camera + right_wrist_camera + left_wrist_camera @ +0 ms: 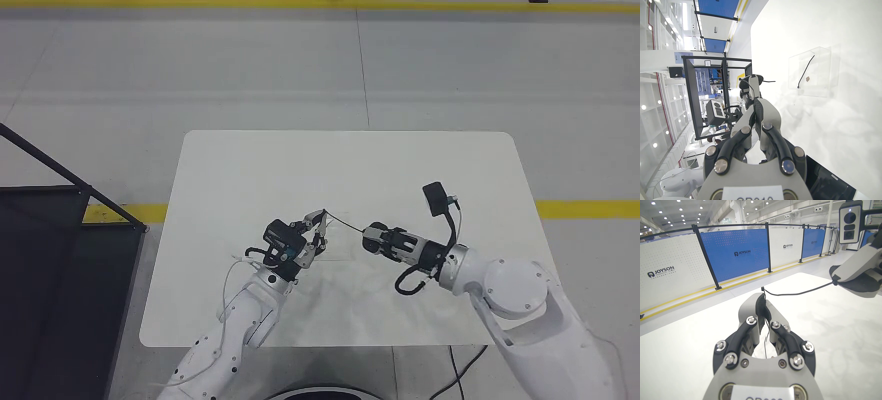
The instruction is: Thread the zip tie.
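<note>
Above the middle of the white rounded-corner table point(250, 180), toward its near edge, a thin black plastic zip tie point(345, 222) spans the gap between the two arms. The left gripper point(762, 298) has its ribbed black pads pressed together on the zip tie just below its small square head. The head pokes up past the fingertips, and a stretch of the strap hangs down between the fingers toward the palm. From the head the strap bows out over the table to the right gripper point(835, 280), whose fingertips are pinched together on its far tip. In the right wrist view the right gripper point(755, 101) points at the left gripper point(751, 78), with a loose end of the zip tie point(769, 81) jutting sideways over the table. A clear acrylic box point(829, 72) stands on the table below the grippers, with a second black zip tie point(806, 71) leaning inside it. As for writing, each wrist carries a white printed label point(762, 393) with dark characters cut off at the edge. Off the table's far side, blue fence panels point(738, 253) and white fence panels point(668, 270) each carry a logo with lettering. A yellow floor line point(590, 208) runs behind the table.
</note>
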### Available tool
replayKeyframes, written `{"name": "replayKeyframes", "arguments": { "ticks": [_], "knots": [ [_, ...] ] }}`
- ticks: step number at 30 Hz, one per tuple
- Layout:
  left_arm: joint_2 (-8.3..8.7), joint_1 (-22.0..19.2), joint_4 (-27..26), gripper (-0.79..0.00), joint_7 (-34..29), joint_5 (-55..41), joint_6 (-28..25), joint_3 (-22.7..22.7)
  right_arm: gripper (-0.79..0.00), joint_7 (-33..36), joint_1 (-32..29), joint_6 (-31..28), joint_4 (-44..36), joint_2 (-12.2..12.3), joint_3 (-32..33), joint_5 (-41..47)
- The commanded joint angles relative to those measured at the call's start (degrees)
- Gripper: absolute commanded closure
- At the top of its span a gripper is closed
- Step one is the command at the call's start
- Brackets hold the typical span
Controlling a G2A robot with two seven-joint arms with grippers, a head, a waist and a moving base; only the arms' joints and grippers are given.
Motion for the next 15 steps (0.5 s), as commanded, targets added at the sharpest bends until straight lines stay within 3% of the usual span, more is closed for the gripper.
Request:
{"name": "replayKeyframes", "arguments": {
  "ticks": [1,15],
  "knots": [
    [0.0,0.0,0.0,0.0,0.0,0.0,0.0,0.0,0.0,0.1,-0.1,-0.1,-0.1,0.0,0.1,0.0],
    [0.0,0.0,0.0,0.0,0.0,0.0,0.0,0.0,0.0,0.4,-0.8,-0.7,-0.5,-0.1,0.5,0.1]
  ]
}}
